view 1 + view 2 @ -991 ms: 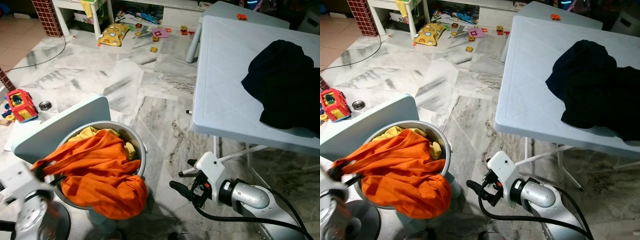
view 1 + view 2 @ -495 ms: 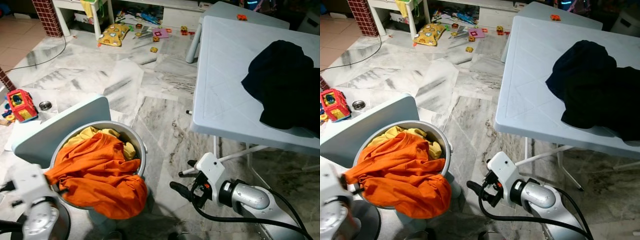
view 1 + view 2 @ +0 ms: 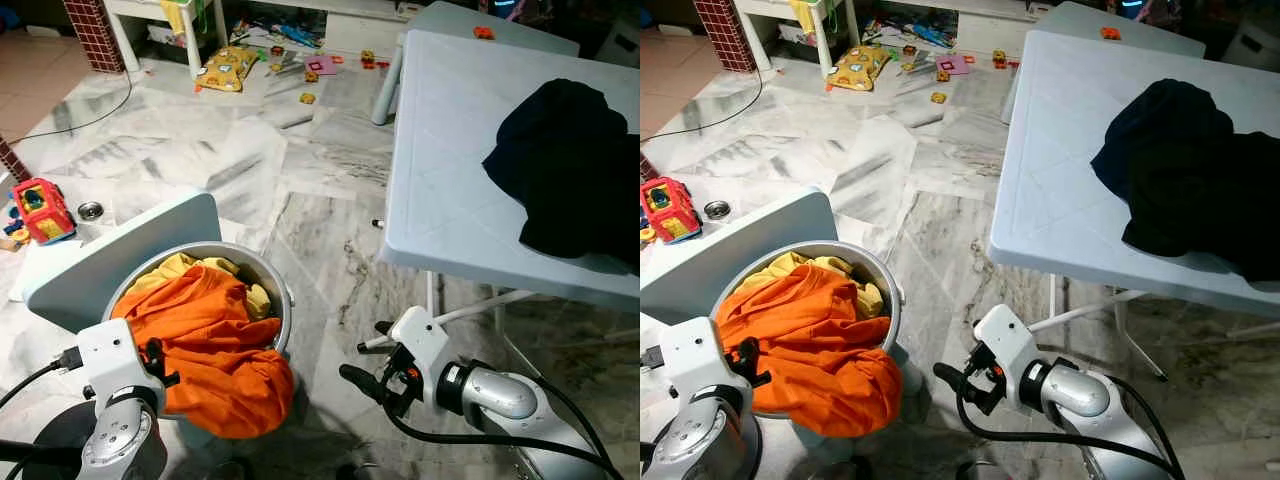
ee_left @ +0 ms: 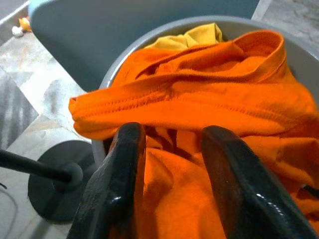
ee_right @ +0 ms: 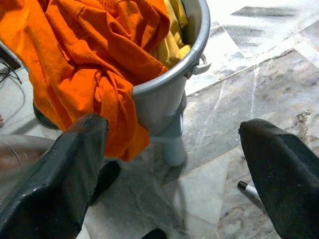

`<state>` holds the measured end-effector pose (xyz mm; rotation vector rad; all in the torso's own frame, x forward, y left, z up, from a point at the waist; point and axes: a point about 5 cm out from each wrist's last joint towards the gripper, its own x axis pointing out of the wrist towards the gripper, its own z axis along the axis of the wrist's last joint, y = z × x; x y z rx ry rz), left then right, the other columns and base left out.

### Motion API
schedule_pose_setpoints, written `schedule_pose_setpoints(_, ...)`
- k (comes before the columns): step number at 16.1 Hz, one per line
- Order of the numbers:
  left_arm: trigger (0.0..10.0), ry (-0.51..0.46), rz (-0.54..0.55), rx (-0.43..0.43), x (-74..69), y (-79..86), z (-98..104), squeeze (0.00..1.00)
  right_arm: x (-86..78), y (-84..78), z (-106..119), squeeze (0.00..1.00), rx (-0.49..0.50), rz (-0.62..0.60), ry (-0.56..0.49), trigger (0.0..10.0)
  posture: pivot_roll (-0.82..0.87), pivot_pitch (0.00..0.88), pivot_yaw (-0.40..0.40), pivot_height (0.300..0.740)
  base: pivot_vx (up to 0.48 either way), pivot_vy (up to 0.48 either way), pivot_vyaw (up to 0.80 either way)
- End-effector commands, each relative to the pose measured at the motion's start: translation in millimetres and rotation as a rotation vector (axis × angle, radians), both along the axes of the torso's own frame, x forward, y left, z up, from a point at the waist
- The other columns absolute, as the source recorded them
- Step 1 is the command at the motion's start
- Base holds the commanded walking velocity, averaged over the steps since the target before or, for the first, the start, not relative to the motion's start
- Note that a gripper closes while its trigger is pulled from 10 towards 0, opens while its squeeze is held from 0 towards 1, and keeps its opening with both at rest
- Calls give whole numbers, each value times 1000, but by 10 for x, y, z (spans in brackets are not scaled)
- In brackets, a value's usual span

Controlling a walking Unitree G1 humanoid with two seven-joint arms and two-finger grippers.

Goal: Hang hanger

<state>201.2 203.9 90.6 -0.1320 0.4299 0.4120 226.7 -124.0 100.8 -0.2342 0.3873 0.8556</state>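
Left eye view: the left gripper [image 3: 153, 360] sits at the near rim of the grey tub [image 3: 284, 300], its fingers in the orange garment [image 3: 210, 345] that spills over that rim. A yellow cloth [image 3: 180, 268] lies under it at the far side. The right gripper [image 3: 362, 382] hangs low over the marble floor [image 3: 250, 170], between the tub and the pale blue table [image 3: 440, 170]. A dark garment [image 3: 565, 165] is heaped at the table's right edge. No hanger can be made out.

Right eye view: the same layout; a red toy [image 3: 665, 208] sits on the floor at the left.

Left wrist view: the two black fingers [image 4: 119, 184] stand narrowly apart with a fold of orange cloth between them; whether they pinch it is not certain.

Right wrist view: its fingers [image 5: 70, 169] are spread wide, holding nothing, looking at the tub from the side.

Judgement: the step in hand seems to be fetching a garment from the tub. Next, the left gripper needs a firm pinch and a clean lift clear of the rim.
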Motion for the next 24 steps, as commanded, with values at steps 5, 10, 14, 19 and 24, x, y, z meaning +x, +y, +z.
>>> schedule_pose_setpoints(5,10000,2,-8,-19,195,89,-87,1000,7,4,-12,0,-7,-2,-7,10000,-102,172,-66,740,0,0,0)
schedule_pose_setpoints(10,10000,-28,-22,-69,520,39,-126,1000,13,-12,5,0,-17,0,-19,10000,-133,166,-63,740,0,0,0)
schedule_pose_setpoints(14,10000,-34,21,-189,676,-158,-216,1000,-29,-22,4,0,-22,-4,-19,10000,-150,164,-59,740,0,0,0)
schedule_pose_setpoints(19,10000,-26,116,-280,772,-164,-331,1000,-68,-53,14,0,-32,0,-19,10000,-178,171,-59,740,0,0,0)
schedule_pose_setpoints(24,8118,-45,213,-334,764,-144,-351,0,-99,-45,3,0,-33,-2,-11,10000,-178,179,-56,740,0,0,0)
